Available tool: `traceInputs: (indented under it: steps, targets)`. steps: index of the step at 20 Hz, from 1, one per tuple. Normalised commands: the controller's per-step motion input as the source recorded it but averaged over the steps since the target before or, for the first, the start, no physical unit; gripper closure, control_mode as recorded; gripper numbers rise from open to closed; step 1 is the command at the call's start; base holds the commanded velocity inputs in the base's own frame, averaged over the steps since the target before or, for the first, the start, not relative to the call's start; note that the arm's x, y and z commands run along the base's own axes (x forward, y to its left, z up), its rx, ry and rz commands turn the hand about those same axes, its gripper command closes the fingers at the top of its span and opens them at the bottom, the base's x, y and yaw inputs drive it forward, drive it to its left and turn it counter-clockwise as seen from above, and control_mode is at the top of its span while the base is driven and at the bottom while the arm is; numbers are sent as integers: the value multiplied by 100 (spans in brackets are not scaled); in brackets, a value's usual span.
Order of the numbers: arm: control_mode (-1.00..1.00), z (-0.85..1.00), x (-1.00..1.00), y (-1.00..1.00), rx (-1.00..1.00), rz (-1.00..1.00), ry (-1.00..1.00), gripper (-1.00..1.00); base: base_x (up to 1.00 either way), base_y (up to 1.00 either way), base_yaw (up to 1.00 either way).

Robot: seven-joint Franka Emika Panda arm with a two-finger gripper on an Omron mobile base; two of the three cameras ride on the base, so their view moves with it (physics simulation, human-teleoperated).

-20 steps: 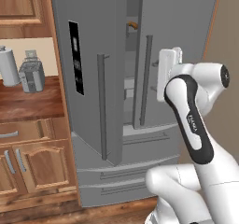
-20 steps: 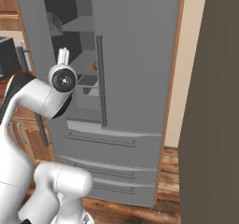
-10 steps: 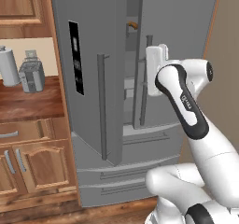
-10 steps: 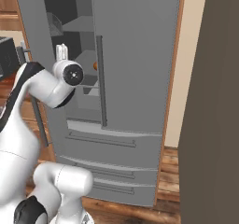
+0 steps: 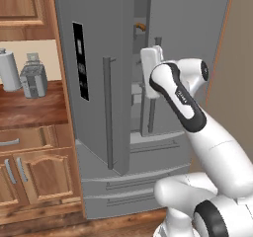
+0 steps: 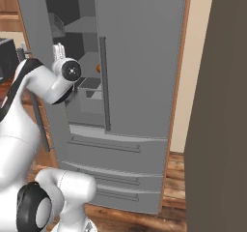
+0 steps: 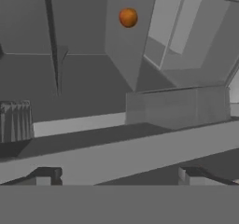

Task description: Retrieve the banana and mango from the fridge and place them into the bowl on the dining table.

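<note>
The grey fridge (image 5: 94, 147) stands with its left door swung open and the right door (image 6: 140, 57) shut. My gripper (image 6: 59, 50) is raised in front of the opening, fingers pointing forward, and its white hand sits by the door gap. In the hand view my gripper (image 7: 121, 175) is open with nothing between the tips. The round orange mango (image 7: 128, 17) lies deep inside on a shelf, well beyond the fingers, and the mango (image 6: 98, 67) also peeks out beside the right door's handle. A slim curved orange-brown fruit, probably the banana (image 5: 140, 26), rests on an upper shelf. The bowl and dining table are out of view.
Left of the fridge a wooden counter (image 5: 29, 107) carries a toaster (image 5: 32, 78) and a paper roll (image 5: 9, 69), with cabinets (image 5: 34, 177) below. A tall dark panel (image 6: 217, 129) rises close on the right. Fridge drawers (image 6: 116, 153) lie below the doors.
The arm has swung left, and the hand has moved from in front of the right door to the gap at the open left door. The gripper stays open.
</note>
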Motion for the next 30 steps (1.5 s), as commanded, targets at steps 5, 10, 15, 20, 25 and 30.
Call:
traceInputs:
  steps: [5, 10, 15, 20, 25, 30]
  targets:
    - [-100, 0, 51, 7, 0, 0, 12, -100, 0, 0, 0]
    - [-100, 0, 51, 1, 2, 0, 12, -100, 0, 0, 0]
    - [-100, 0, 41, 32, 0, 0, 3, -100, 0, 0, 0]
    - [-100, -2, 8, 89, -5, 2, 0, -100, 0, 0, 0]
    - [-100, -20, -27, 100, -16, 6, 0, -100, 0, 0, 0]
    - [-100, -25, -52, 100, -24, 9, 0, -100, 0, 0, 0]
